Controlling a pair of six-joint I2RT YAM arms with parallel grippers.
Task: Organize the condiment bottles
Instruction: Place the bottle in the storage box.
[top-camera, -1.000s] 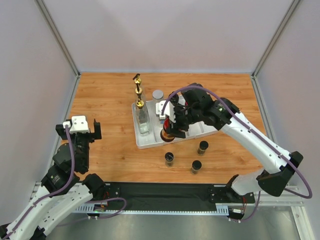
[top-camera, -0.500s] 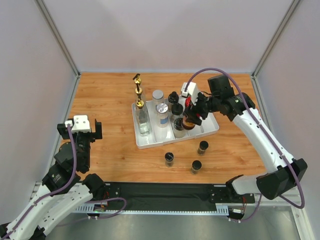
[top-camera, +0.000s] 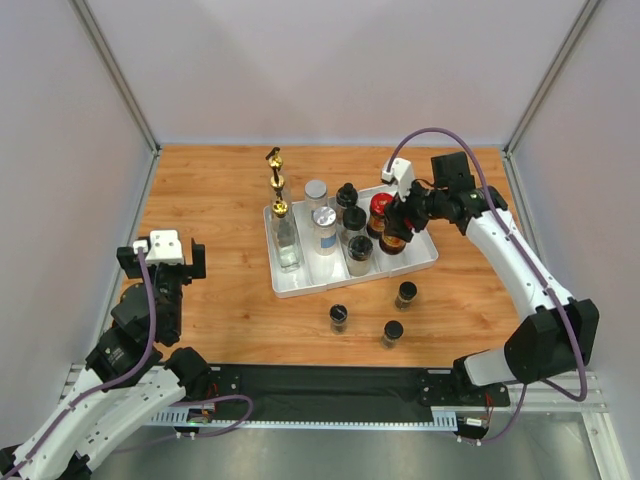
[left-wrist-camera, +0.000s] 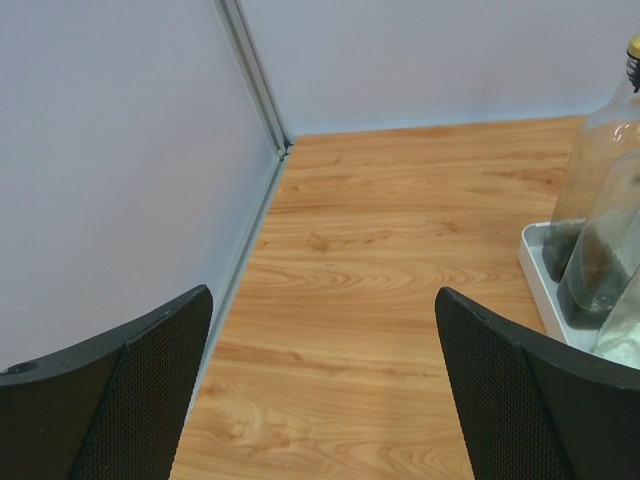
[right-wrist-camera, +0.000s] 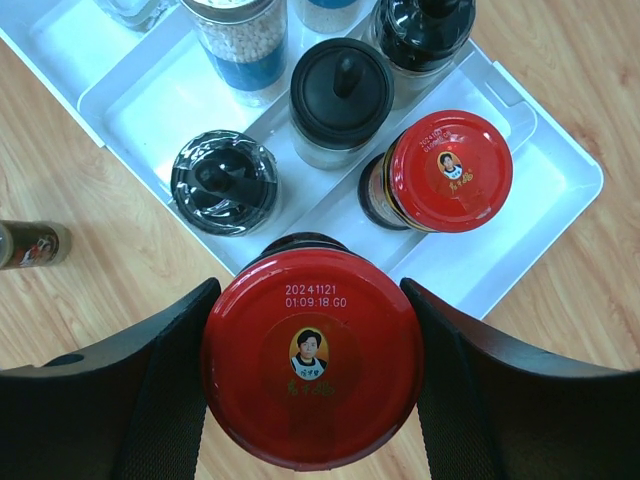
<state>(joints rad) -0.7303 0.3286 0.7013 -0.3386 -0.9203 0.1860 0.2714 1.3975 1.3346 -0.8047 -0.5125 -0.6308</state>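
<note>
Currently held: a red-lidded jar (right-wrist-camera: 312, 360), pinched at the lid by the right gripper (right-wrist-camera: 308, 300), one finger on each side of it.
Where it is: over the near end of the right compartment of the white tray (top-camera: 290, 286). Its base is hanging well above the floor.
Neighbour: a second red-lidded jar (right-wrist-camera: 450, 170) stands just beyond it in the same compartment, close but apart.
Middle compartment: three black-capped containers (right-wrist-camera: 335, 95) in a row, with silver-lidded clear jars (top-camera: 325, 217) to their left.
Left compartment: tall gold-spouted bottles (top-camera: 285, 240), upright, with more in line behind.
Left to sort: three small spice jars (top-camera: 339, 317) on the table (top-camera: 210, 200), near the tray's near edge and well apart from one another.
Left gripper (left-wrist-camera: 320, 300): jaws spread wide with nothing between them, parked at the near left, well away from the tray.
Handling, held jar: probably glass and full, so heavy for its size, rigid and breakable. The metal lid is smooth, so a grip there could slip or twist. The body below the lid looks a surer hold.
Handling, spice jars: likely light and easy to topple. Take them across the body, just under the cap.
Risk: little room beside the neighbouring jar when the fingers part.
</note>
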